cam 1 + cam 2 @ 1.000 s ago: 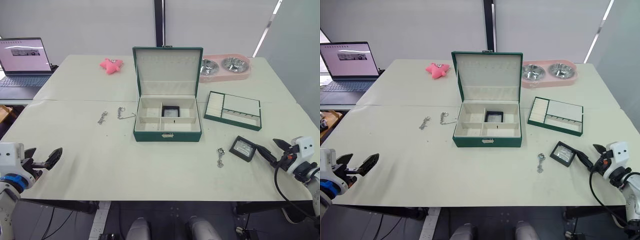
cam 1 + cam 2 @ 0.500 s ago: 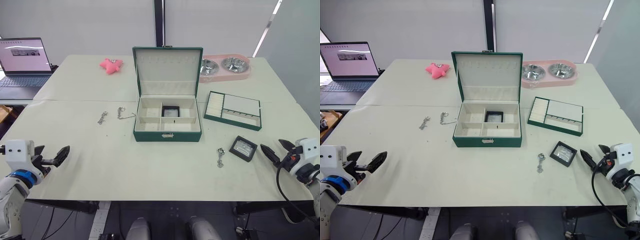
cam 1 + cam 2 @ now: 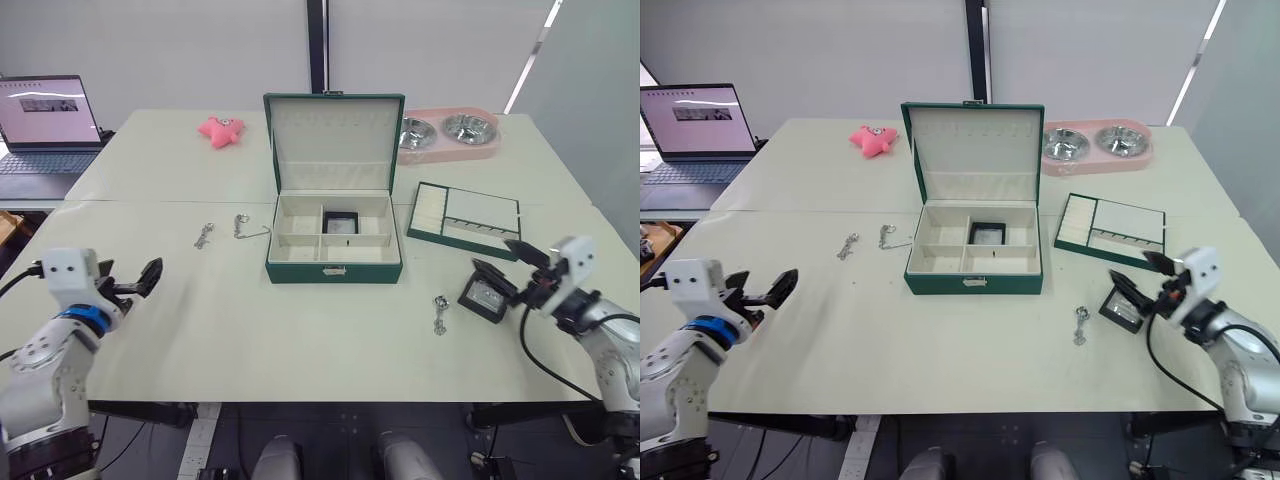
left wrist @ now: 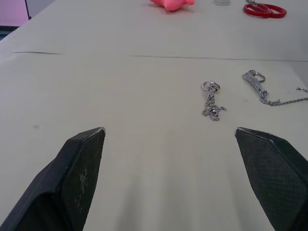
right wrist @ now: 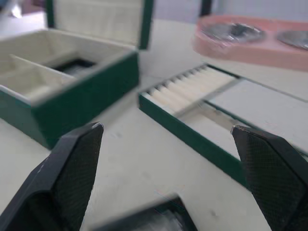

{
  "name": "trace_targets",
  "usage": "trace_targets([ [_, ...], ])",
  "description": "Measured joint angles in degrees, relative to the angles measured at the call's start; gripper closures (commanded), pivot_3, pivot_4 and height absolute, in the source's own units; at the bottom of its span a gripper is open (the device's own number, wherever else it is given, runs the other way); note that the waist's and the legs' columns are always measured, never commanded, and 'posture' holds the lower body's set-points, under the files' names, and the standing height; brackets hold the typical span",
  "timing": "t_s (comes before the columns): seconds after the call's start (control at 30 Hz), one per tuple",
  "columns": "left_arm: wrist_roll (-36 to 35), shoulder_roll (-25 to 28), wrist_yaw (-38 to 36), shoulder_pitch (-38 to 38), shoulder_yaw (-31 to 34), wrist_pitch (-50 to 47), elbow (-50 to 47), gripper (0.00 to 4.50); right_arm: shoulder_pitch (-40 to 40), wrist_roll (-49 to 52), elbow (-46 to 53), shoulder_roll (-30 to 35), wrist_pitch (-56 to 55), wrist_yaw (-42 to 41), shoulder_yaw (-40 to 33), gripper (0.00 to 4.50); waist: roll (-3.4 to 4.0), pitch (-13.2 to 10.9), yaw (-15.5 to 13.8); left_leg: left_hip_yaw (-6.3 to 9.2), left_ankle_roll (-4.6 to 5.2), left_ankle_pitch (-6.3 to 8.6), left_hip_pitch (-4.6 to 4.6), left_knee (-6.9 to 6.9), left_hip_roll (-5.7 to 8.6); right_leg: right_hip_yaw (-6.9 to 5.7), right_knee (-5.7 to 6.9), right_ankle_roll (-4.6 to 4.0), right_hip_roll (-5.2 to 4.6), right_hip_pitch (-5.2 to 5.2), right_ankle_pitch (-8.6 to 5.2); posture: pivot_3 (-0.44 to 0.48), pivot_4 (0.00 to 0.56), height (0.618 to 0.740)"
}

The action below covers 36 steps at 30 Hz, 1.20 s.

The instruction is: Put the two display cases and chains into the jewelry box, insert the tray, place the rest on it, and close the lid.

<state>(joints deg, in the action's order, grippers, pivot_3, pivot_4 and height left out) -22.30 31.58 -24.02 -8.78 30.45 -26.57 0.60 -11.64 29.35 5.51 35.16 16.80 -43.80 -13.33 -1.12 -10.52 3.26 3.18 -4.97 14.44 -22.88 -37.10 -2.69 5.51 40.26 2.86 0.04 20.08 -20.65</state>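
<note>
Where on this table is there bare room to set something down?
The widest bare patch lies in front of the open green jewelry box, between the left pincer and the small silver chain. To the box's right it is crowded: green tray, black display case, right pincer.

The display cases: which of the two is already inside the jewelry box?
The case in the jewelry box's rear compartment; the other case lies on the table by the right gripper.
</note>
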Motion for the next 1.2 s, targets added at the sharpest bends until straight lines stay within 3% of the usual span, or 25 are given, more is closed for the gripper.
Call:
trace_targets([
  [0.17, 1.85, -2.48, 3.37, -5.06, -3.34, 2.0, 4.02, 0.03, -8.44, 2.36, 8.04, -1.26, 8.38, -1.51, 9.5, 0.0, -0.01, 0.0, -0.24, 0.04, 0.0, 0.0, -0.03, -0.03, 0.02, -0.04, -0.01, 0.0, -0.01, 0.02, 0.0, 0.0, 0.15, 0.74],
  [0.27, 3.87, -2.69, 4.5, -10.3, -6.42, 3.59, 8.91, 0.03, -14.61, 2.27, 9.14, -3.19, 12.01, -2.54, 15.84, 0.0, -0.03, 0.01, -0.25, 0.08, 0.0, 0.0, -0.04, -0.05, 0.02, -0.08, 0.0, 0.0, -0.01, 0.04, 0.0, 0.0, 0.15, 0.74],
  [0.4, 5.76, -2.49, 4.33, -15.89, -8.68, 5.93, 16.26, 0.03, -19.3, 1.29, 7.45, -5.76, 13.44, -2.58, 19.09, 0.0, -0.05, 0.03, -0.22, 0.06, 0.0, 0.0, -0.09, -0.06, 0.04, -0.09, -0.01, 0.0, -0.03, 0.1, 0.0, 0.0, 0.15, 0.74],
  [0.83, 11.04, -0.77, 1.78, -32.12, -13.72, 14.66, 47.58, 0.03, -23.83, -3.53, 2.14, -10.49, 11.67, -3.31, 21.78, 0.0, -0.06, 0.03, 0.04, 0.07, -0.01, -0.01, -0.1, -0.09, 0.03, -0.14, 0.16, 0.0, -0.02, 0.21, 0.0, 0.0, 0.15, 0.74],
  [1.2, 13.46, 0.08, 0.14, -39.87, -15.64, 17.28, 59.69, 0.03, -23.96, -3.76, 2.13, -11.46, 11.62, -2.33, 21.4, 0.0, -0.06, 0.03, 0.03, 0.08, -0.01, -0.01, -0.08, -0.1, 0.05, -0.15, 0.23, 0.0, -0.02, 0.21, 0.0, 0.0, 0.15, 0.74],
])
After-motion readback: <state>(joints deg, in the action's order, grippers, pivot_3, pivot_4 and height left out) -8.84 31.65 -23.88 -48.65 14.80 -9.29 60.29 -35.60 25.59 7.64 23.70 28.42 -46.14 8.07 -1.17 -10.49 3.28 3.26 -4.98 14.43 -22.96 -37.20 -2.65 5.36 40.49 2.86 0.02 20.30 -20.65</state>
